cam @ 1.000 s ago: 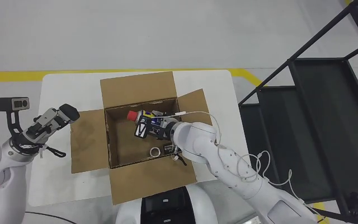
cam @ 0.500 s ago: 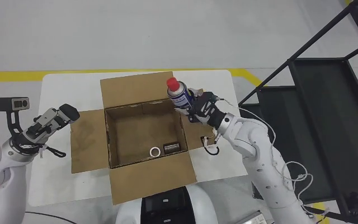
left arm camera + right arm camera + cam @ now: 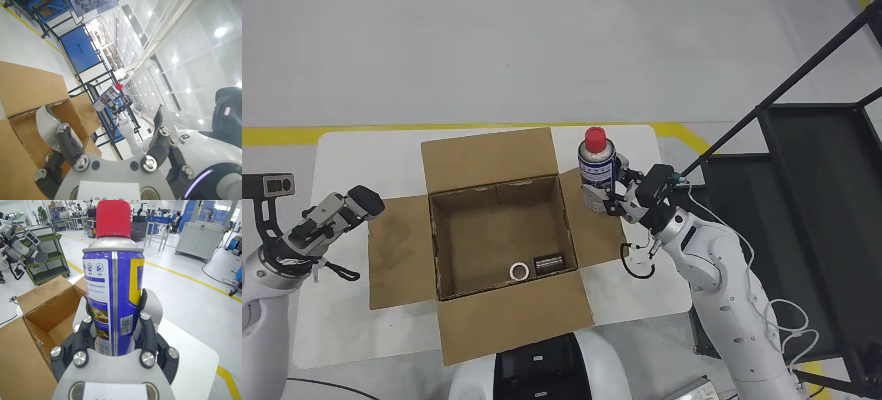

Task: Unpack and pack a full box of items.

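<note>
Closest to the robot, the cardboard box sits open on the white table with all four flaps folded outward. Inside it, close to the near wall, lie a small roll of tape and, just beside it, a small dark item that is too small to identify; the remaining floor of the box is bare cardboard. Off the box's left side, past the left flap and over the table's left edge, the left gripper hangs with its fingers spread wide and nothing between them, facing toward the box. On the other side, the right gripper is clamped around the lower body of the spray can, a finger pressed to each side. The can stands upright with its red cap on top, held in the air above the far part of the right flap, outside the box's cavity. Beyond the table, a yellow floor line runs across the pale floor, and a black metal shelf rack stands to the right.
</note>
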Action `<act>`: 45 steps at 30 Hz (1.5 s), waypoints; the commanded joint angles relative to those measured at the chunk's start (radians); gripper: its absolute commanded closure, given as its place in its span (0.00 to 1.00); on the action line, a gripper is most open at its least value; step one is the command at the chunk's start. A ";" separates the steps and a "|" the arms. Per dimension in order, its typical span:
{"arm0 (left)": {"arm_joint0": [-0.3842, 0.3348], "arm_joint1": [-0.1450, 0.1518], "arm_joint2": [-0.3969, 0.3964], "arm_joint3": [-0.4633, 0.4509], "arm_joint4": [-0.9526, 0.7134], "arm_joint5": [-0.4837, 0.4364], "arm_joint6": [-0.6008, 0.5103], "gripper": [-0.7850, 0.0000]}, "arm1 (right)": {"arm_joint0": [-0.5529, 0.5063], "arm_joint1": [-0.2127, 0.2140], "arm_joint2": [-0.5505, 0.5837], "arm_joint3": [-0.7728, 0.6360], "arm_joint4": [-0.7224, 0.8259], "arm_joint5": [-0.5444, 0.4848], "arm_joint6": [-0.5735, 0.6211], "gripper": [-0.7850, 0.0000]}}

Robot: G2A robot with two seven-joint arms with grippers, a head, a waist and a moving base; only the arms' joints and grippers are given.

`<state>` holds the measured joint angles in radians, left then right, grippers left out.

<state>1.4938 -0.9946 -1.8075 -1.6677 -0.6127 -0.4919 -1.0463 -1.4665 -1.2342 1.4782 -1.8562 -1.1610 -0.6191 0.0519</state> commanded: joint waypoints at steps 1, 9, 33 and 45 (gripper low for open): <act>0.000 0.000 0.000 0.000 0.000 0.000 0.000 0.00 | 0.000 0.000 0.000 0.000 0.000 0.000 0.000 1.00; 0.000 0.000 0.000 0.000 0.000 0.000 0.000 0.00 | 0.000 0.000 0.018 0.006 0.024 0.026 -0.019 1.00; 0.000 0.000 0.000 0.000 0.000 0.000 0.000 0.00 | 0.089 -0.005 0.117 0.498 0.068 0.217 -0.346 1.00; 0.000 0.000 0.000 0.000 0.000 0.000 0.000 0.00 | 0.117 -0.010 0.099 0.613 0.081 0.240 -0.371 1.00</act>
<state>1.4938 -0.9946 -1.8075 -1.6677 -0.6127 -0.4919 -1.0463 -1.3602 -1.2418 1.5821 -1.2819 -1.1075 -0.3731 -0.3058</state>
